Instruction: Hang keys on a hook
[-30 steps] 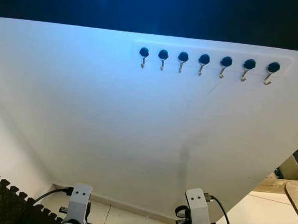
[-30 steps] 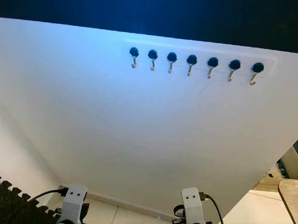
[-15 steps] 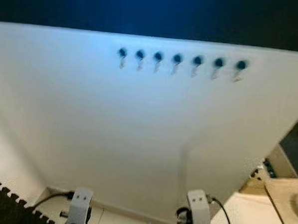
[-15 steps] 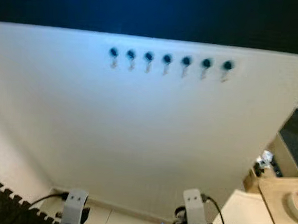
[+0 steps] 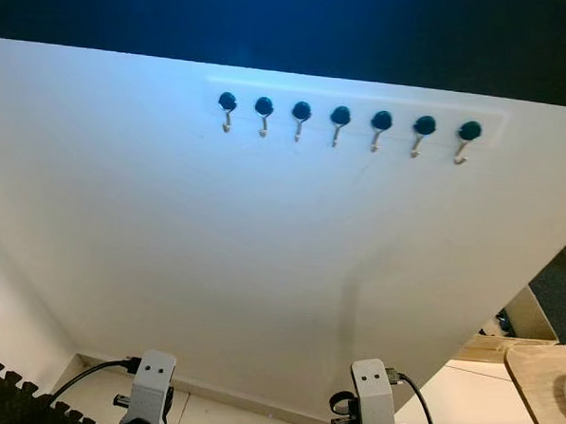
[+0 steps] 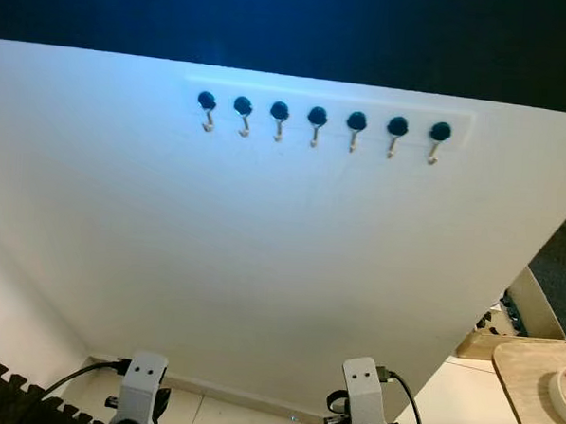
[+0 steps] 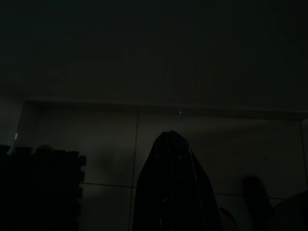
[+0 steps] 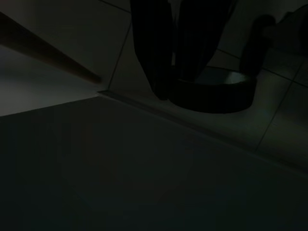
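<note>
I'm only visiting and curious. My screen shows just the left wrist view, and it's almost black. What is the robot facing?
Observer: A plain white wall with a row of seven small metal hooks, each under a round black knob.
Operator: Is anything hanging on them?
Observer: No, all seven are bare.
Operator: Then where are the keys?
Observer: It is too dark to tell keys as such. A dark ring sits at the right pincer, which hangs low over the floor tiles.
</note>
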Controlling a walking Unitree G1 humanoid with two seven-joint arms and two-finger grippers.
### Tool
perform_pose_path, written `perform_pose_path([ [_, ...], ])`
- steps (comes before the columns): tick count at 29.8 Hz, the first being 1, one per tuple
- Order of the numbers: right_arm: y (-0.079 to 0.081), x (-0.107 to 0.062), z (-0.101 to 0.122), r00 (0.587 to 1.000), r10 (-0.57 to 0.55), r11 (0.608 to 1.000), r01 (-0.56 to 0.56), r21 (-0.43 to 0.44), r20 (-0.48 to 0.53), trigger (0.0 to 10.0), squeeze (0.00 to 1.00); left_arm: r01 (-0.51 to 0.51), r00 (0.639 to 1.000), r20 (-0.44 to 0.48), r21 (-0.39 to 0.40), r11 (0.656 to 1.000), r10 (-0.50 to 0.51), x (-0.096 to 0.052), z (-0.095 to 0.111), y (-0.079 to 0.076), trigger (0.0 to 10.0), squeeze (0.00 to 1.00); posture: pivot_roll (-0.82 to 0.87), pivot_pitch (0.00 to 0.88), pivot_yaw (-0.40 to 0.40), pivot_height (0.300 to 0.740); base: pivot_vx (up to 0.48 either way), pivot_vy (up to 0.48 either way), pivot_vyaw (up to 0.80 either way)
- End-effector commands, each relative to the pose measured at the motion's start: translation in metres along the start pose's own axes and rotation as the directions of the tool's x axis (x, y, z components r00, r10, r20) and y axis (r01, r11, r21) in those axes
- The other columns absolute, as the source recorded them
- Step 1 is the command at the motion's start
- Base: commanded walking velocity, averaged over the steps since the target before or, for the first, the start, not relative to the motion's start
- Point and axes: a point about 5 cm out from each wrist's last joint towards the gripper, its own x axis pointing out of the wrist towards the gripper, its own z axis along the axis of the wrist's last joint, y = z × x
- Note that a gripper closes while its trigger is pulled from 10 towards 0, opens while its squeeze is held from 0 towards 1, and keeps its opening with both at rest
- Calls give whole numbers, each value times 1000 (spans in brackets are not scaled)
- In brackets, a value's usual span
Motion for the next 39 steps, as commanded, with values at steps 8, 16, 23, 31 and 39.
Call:
perform_pose_path([
  [8, 0, -1, -4, 1000, -12, 1000, 13, 18, -14, 10000, 0, -8, 1000, -4, 5, 1000, 8, 0, -1, 2, 10000, 20, 32, 38, 24, 740, 0, 0, 0],
  [16, -2, -1, -4, 999, -32, 998, 33, 51, -21, 10000, 0, -3, 1000, -5, 14, 1000, 3, 2, 3, 2, 10000, 24, 21, 33, 38, 740, 0, 0, -261],
  [23, -4, -3, -7, 999, -41, 998, 43, 56, -23, 10000, 0, 2, 1000, -7, 18, 1000, -2, 3, 4, 2, 10000, 20, 18, 26, 41, 740, 0, 0, -800],
  [31, -4, -3, -6, 999, -39, 998, 39, 51, -5, 10000, 0, 2, 1000, -3, 18, 1000, -2, 3, 3, 2, 10000, 24, 18, 20, 40, 740, 0, 0, -500],
  [39, -2, -3, -6, 1000, -26, 999, 27, 40, -5, 10000, 0, -13, 1000, 2, 14, 1000, 13, 1, 1, 3, 10000, 27, 27, 6, 32, 740, 0, 0, 0],
])
